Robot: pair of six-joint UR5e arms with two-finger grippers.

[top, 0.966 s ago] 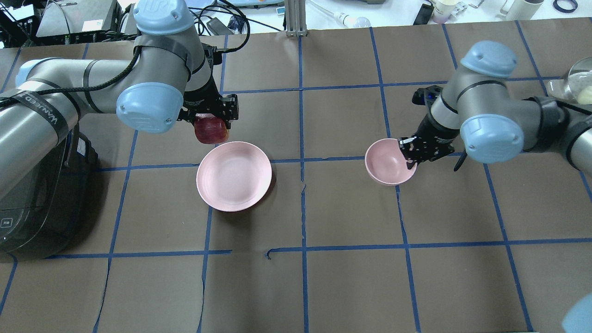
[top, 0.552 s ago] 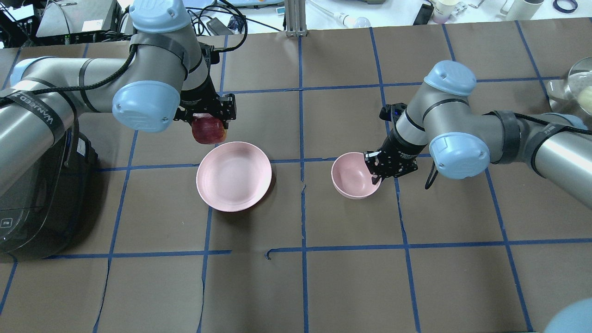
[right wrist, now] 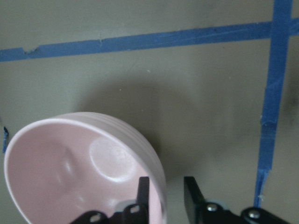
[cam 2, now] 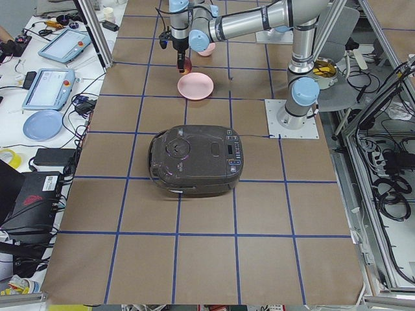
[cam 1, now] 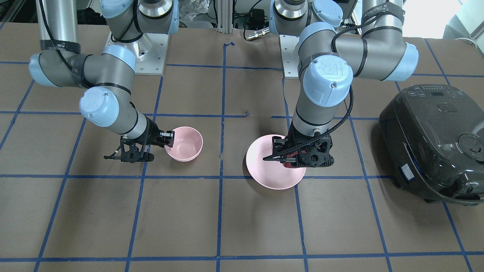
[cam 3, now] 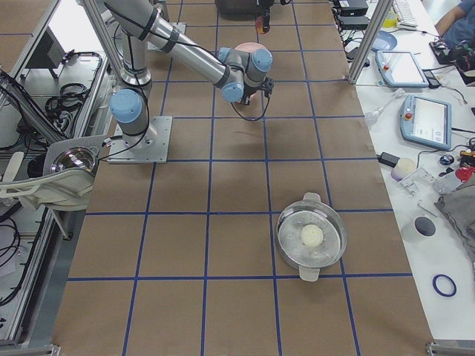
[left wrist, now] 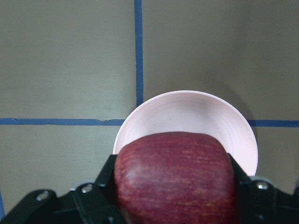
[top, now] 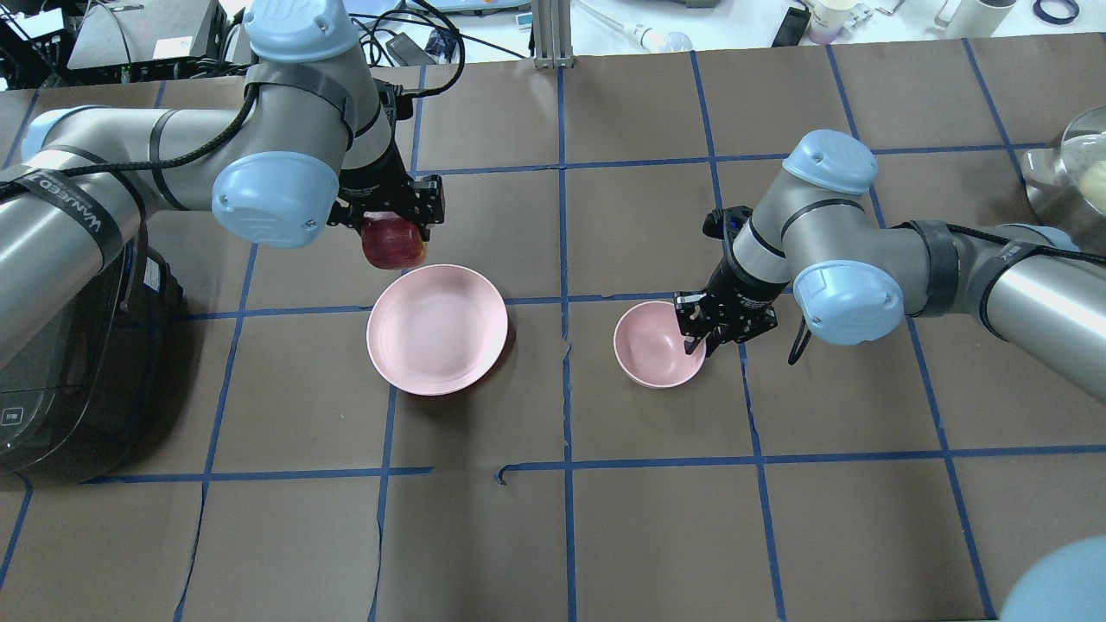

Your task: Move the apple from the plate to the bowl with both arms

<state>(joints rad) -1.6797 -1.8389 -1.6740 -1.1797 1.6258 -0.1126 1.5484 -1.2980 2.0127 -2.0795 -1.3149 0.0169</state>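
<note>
One gripper loaded: apple aloft, bowl just being released.
The plate lies bare. Off to its right is the bowl, my right gripper opening around the rim's side away from the plate. My left gripper squeezes the apple aloft near the plate's rim. I judge the apple firm, smooth and bruisable, best held at its girth.

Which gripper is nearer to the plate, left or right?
Left. The left gripper, holding the apple, hovers at the plate's edge; the right gripper is farther off, at the bowl's rim.
</note>
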